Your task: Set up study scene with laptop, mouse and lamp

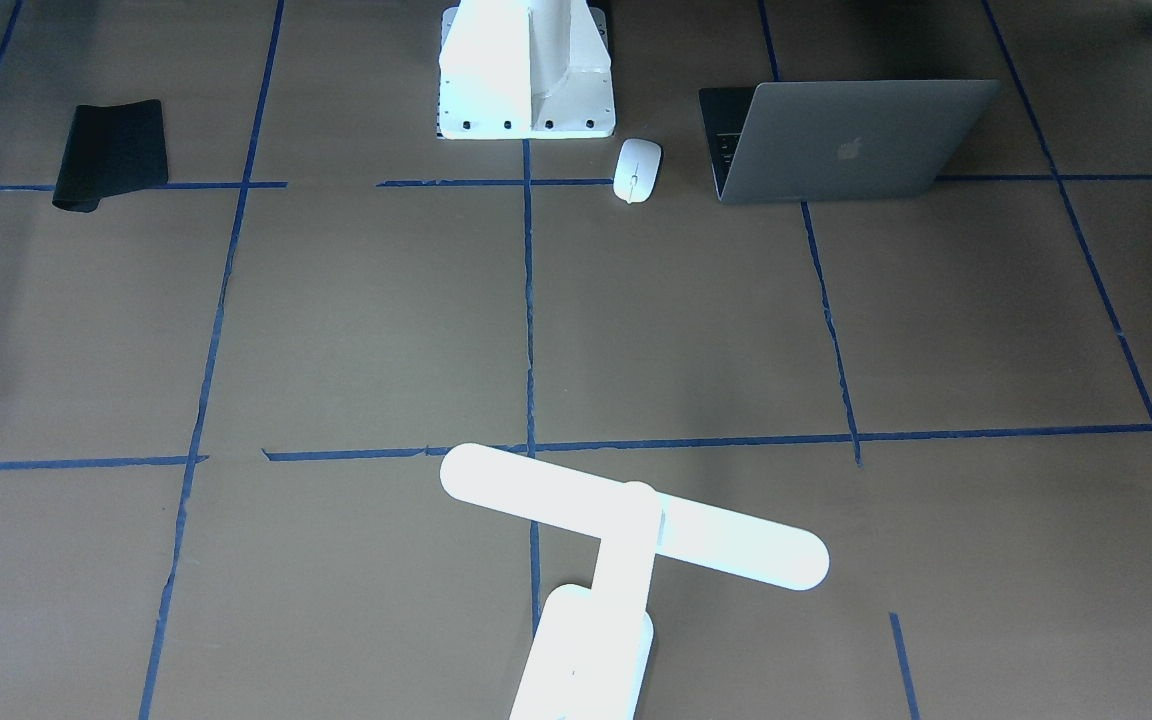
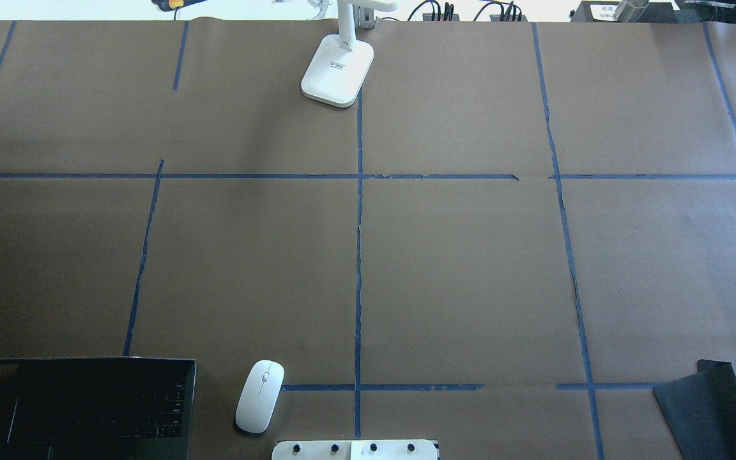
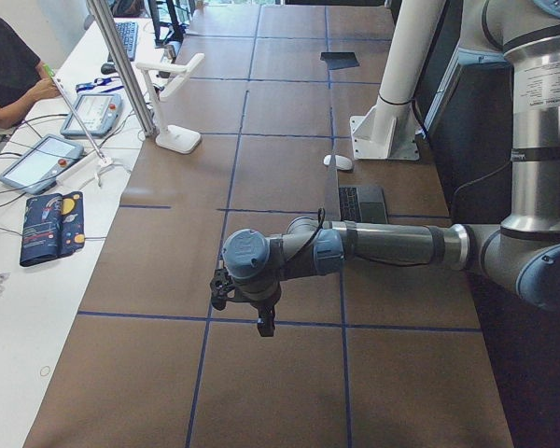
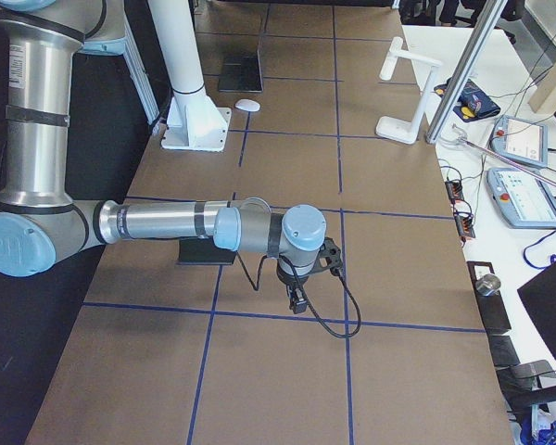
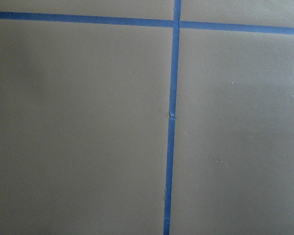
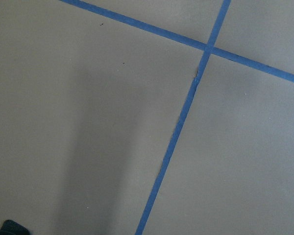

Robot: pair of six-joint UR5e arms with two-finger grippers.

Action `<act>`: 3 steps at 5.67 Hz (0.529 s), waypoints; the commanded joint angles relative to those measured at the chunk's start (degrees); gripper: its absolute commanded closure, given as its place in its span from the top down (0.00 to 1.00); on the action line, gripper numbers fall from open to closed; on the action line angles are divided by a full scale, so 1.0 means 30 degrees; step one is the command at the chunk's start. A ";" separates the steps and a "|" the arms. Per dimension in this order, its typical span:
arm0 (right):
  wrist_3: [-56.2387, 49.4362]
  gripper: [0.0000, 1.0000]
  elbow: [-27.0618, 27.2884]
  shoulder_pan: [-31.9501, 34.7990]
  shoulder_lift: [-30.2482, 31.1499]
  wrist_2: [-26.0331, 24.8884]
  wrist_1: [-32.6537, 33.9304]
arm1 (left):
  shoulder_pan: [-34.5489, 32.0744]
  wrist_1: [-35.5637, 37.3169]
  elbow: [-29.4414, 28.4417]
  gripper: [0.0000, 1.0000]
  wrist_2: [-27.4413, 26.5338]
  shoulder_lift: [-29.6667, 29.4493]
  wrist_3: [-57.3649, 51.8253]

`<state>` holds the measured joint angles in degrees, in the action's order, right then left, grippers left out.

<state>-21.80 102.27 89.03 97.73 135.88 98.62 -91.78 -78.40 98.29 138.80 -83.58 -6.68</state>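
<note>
Closest in, left of the pedestal (image 2: 355, 449): laptop (image 2: 99, 402), open, keys facing the robot, and mouse (image 2: 259, 396) just beside it, long way pointing outward. From the left gripper (image 3: 264, 325), back toward the robot and to the right; likely the nearer arm for both. Left gripper open; same for the right gripper (image 4: 296, 301). Farthest out, straight ahead of the pedestal: lamp (image 2: 337, 70), upright.
</note>
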 commanded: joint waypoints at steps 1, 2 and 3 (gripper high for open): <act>-0.0029 1.00 -0.0018 0.0000 0.0001 -0.0029 -0.0001 | 0.0008 -0.0001 0.0280 1.00 0.0050 0.0000 0.0000; 0.0000 1.00 -0.0018 0.0000 0.0001 -0.0030 -0.0001 | 0.0037 0.0057 0.0862 1.00 -0.0037 0.0000 0.0029; 0.0000 1.00 -0.0018 -0.0029 0.0001 -0.0030 -0.0001 | 0.0095 -0.0029 0.0926 1.00 0.0020 0.0029 0.0029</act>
<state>-21.81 102.22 89.00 97.73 135.80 98.61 -91.63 -78.34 100.53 138.80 -83.55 -6.61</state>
